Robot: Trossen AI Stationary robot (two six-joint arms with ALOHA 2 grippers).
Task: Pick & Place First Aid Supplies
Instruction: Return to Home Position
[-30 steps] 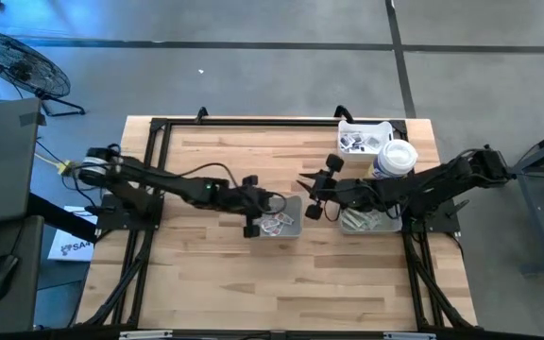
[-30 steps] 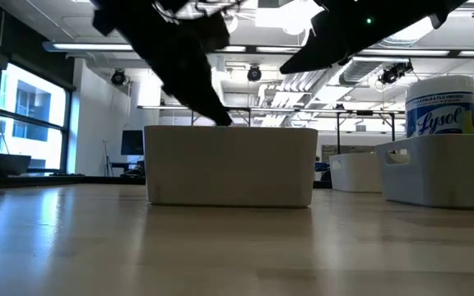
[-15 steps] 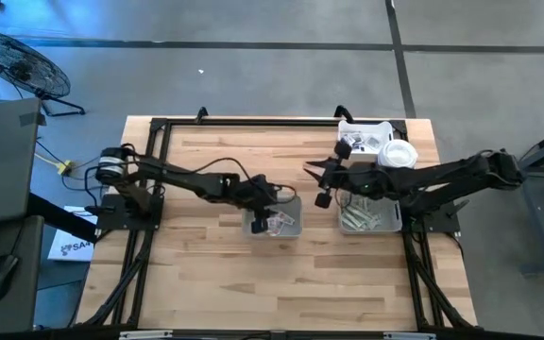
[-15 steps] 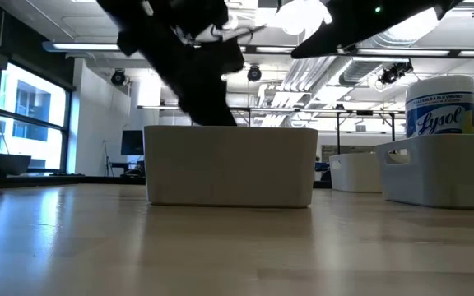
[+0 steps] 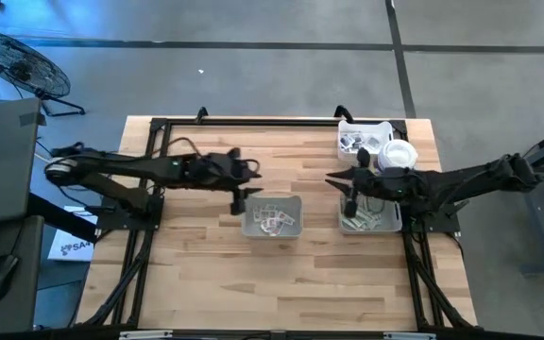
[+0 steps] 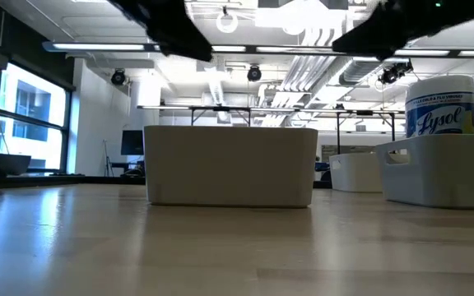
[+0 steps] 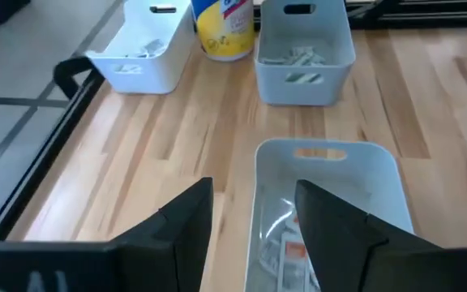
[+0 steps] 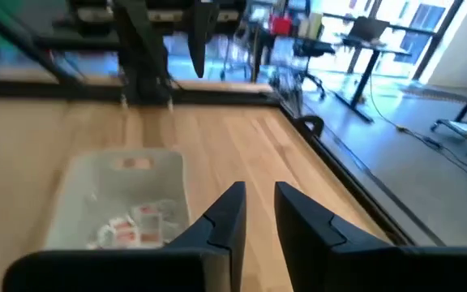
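Observation:
The first aid supplies are small flat packets. Several white ones (image 7: 286, 243) lie in the middle grey tray (image 5: 272, 217). Pale strips (image 7: 298, 58) lie in the right tray (image 5: 371, 219), and more packets lie in the far tray (image 5: 360, 140). My left gripper (image 7: 254, 207) is open and empty; it hangs above the table just left of the middle tray (image 7: 379, 174). My right gripper (image 8: 259, 211) hovers high between the middle and right trays. Its fingers stand a narrow gap apart with nothing between them.
A white-lidded bottle (image 5: 397, 156) stands between the far tray and the right tray; in the low view the bottle (image 6: 441, 103) rises behind the right tray (image 6: 443, 173). A black frame (image 5: 159, 127) edges the table's far and left sides. Bare wood lies toward the near edge.
My left gripper has opened, risen out of the middle tray and drawn back toward the table's left edge, leaving the packets in the tray. My right gripper has drawn back toward the table's right edge, to the left side of the right tray.

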